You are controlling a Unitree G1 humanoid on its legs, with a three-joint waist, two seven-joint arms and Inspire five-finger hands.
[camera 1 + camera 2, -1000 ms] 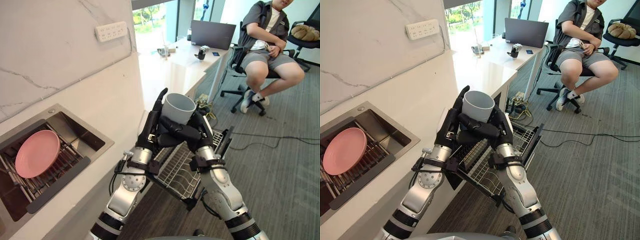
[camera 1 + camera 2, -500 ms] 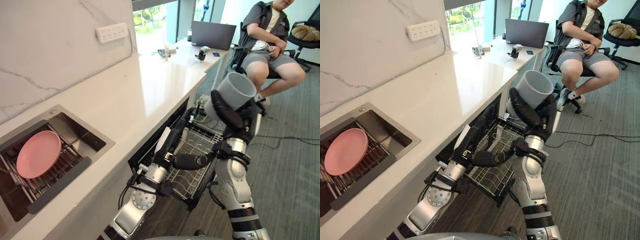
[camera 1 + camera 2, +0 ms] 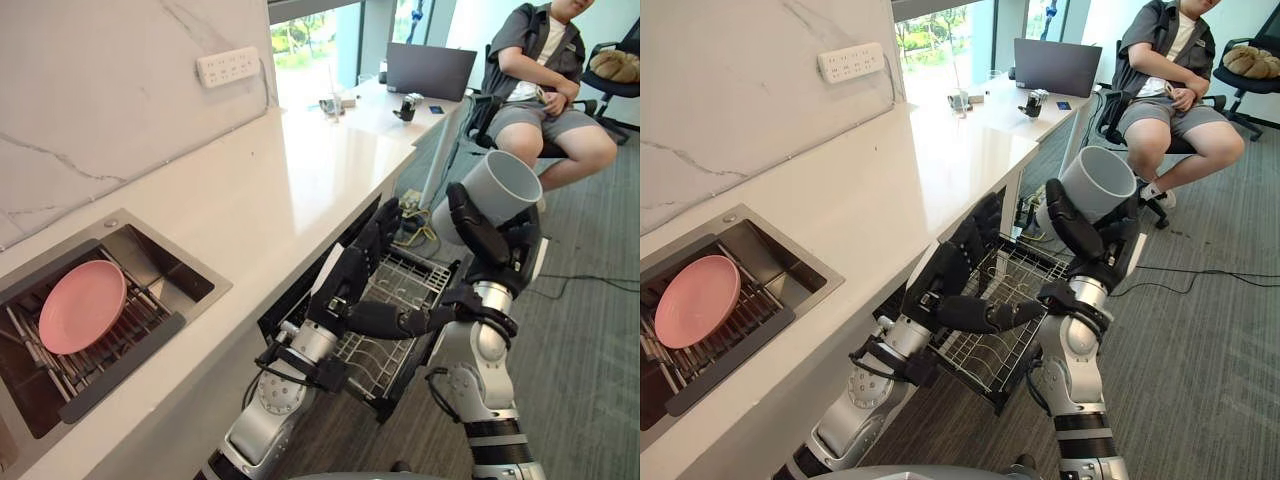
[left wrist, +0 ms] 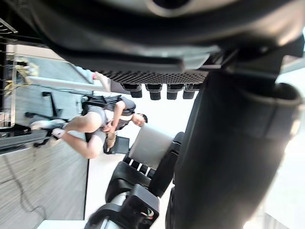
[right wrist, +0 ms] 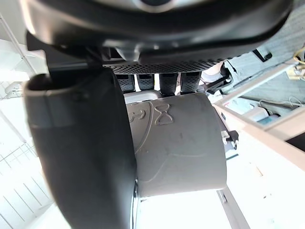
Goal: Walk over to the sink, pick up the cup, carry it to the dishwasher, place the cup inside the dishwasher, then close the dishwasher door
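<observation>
Grey cup (image 3: 500, 185) is up in the air, tilted, mouth pointing up and away from the robot. The right hand (image 3: 505, 250) has its thumb and fingers wrapped round the cup's side (the right wrist view shows the same wrap). The cup hangs over the outer end of the pulled-out dishwasher rack (image 3: 375, 355), not touching it.

The left hand (image 3: 360, 275) has straight, spread fingers and holds nothing. It is lower than the cup, over the rack and just beside the counter edge.

The white counter (image 3: 250, 200) runs from the sink (image 3: 150, 255) at the left toward a desk (image 3: 365, 105) with a laptop (image 3: 430, 70). The sink is set into the counter. It holds a wire grid (image 3: 140, 310) with a pink plate (image 3: 82, 306) leaning on it.

There is a socket strip (image 3: 231, 66) on the marble wall (image 3: 100, 100) and grey carpet (image 3: 590, 360) on the floor. A person (image 3: 545, 60) sits in an office chair past the desk, well apart from the robot.
</observation>
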